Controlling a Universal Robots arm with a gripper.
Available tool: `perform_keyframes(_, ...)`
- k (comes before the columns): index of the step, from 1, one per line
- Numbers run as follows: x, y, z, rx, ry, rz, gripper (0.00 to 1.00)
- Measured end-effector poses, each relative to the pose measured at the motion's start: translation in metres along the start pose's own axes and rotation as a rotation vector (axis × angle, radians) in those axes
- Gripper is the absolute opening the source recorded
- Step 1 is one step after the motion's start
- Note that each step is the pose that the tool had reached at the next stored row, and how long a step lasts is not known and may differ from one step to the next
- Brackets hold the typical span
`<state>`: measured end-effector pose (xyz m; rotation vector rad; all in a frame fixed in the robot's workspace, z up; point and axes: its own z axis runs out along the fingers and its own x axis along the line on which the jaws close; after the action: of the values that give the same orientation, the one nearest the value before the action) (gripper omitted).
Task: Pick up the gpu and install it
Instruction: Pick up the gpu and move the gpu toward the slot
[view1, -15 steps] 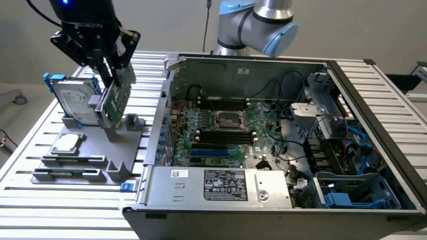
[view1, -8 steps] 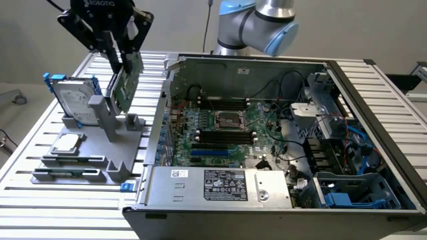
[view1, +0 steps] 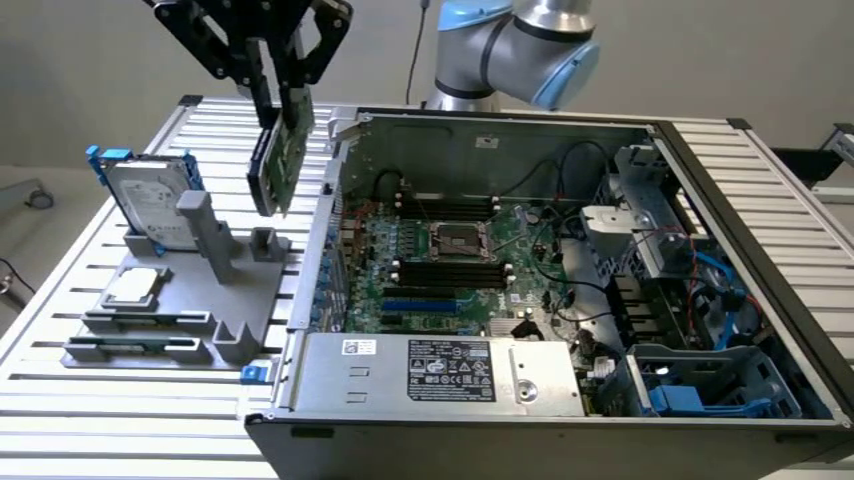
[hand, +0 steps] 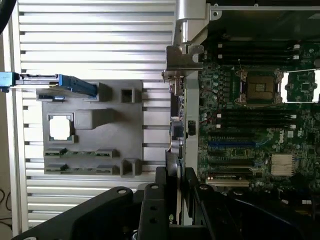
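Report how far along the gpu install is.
Done: the gpu is off the gray holder and up in the air. In hand: the gripper is shut on it, and the card hangs on edge just outside the wall of the open computer case. Left: it is not yet seated on the motherboard, whose expansion slots look bare.

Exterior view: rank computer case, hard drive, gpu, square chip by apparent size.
1. computer case
2-3. hard drive and gpu: look similar; the gpu hangs raised and nearly edge-on, so I am not ranking them.
4. square chip
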<state>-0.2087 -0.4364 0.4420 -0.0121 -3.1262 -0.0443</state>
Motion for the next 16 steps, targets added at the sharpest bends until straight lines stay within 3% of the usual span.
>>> perform_keyframes(16, -0.073, 0.0006, -0.0017, -0.0011, 0.0092, 0.0, 0.26)
